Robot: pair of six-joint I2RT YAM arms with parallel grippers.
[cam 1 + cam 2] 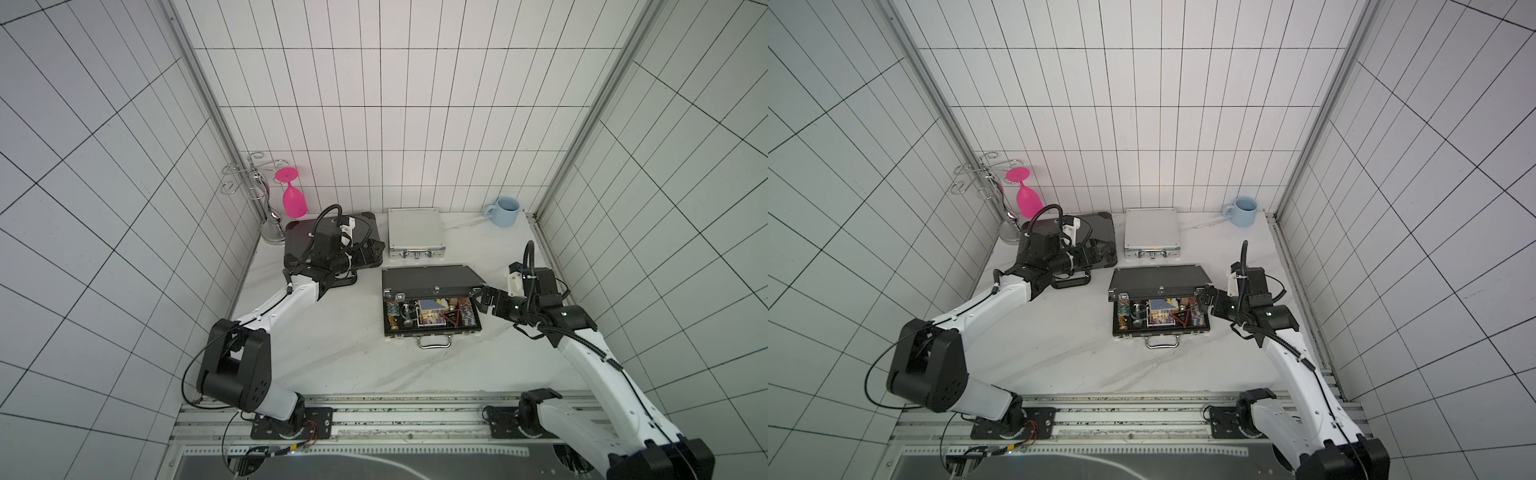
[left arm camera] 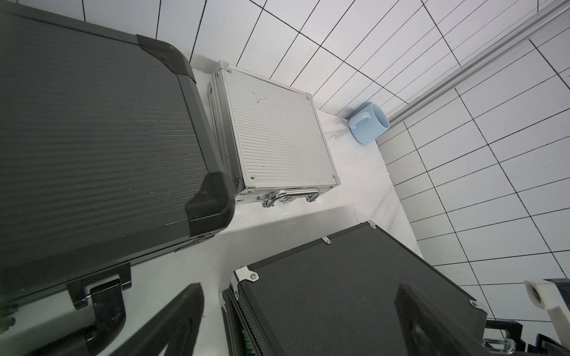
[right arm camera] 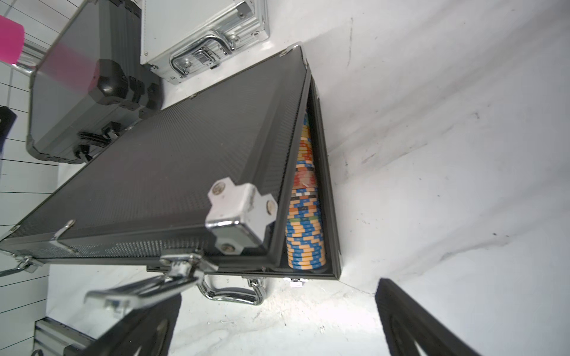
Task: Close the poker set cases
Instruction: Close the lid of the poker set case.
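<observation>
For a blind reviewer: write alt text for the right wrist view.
A black case lies on a white table with its lid ajar, showing a row of blue, orange and red chips in the gap. Beyond it sit a closed silver case and a closed grey case.

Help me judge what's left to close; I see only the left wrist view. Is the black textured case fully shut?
Observer: No. In both top views the black textured case has its lid partway up, and the contents show beneath its front edge.
Operator: Which arm is nearer to it?
Observer: The right gripper is beside the lid's right corner, jaws open, holding nothing. I cannot tell whether it touches the lid.
Operator: What is inside the gap on that side?
Observer: The right wrist view shows a row of chips lying along the base, inside the case wall.
</observation>
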